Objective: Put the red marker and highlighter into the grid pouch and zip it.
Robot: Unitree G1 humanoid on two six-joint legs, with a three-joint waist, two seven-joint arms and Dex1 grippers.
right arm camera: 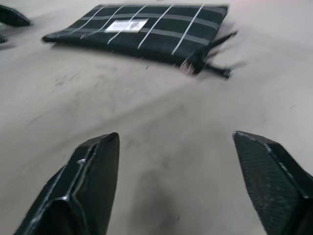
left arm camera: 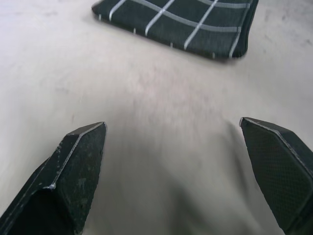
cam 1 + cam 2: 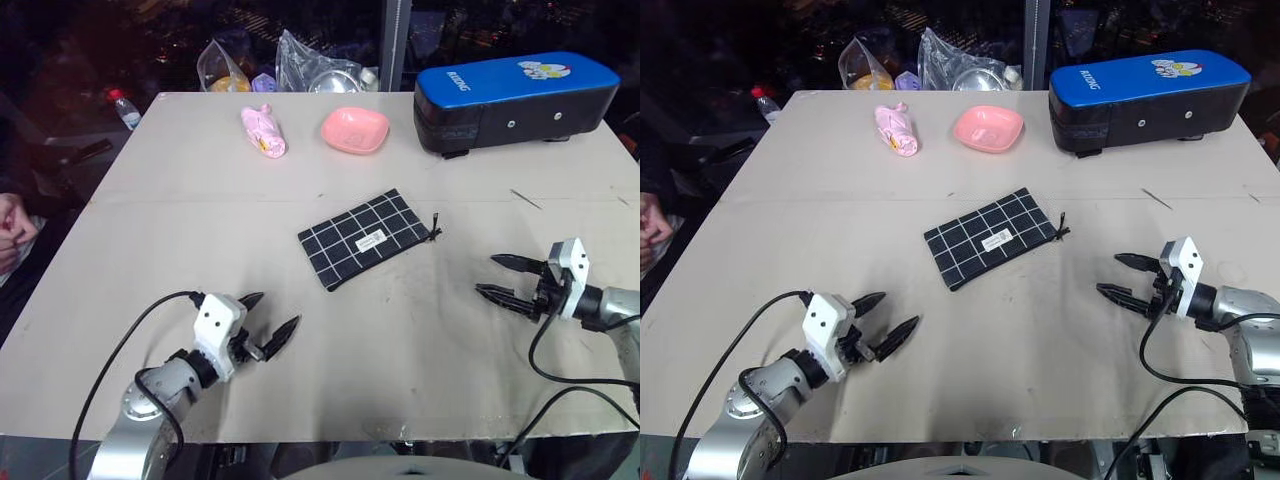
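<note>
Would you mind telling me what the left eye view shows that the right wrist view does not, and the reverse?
Left eye view alone: the blue hard case, pink dish, pink bundle, and both arms with open fingers, left gripper and right gripper, empty. Right wrist view alone: a close look at the zipper pull lying flat on the table. Shared: the grid pouch with its white label.
</note>
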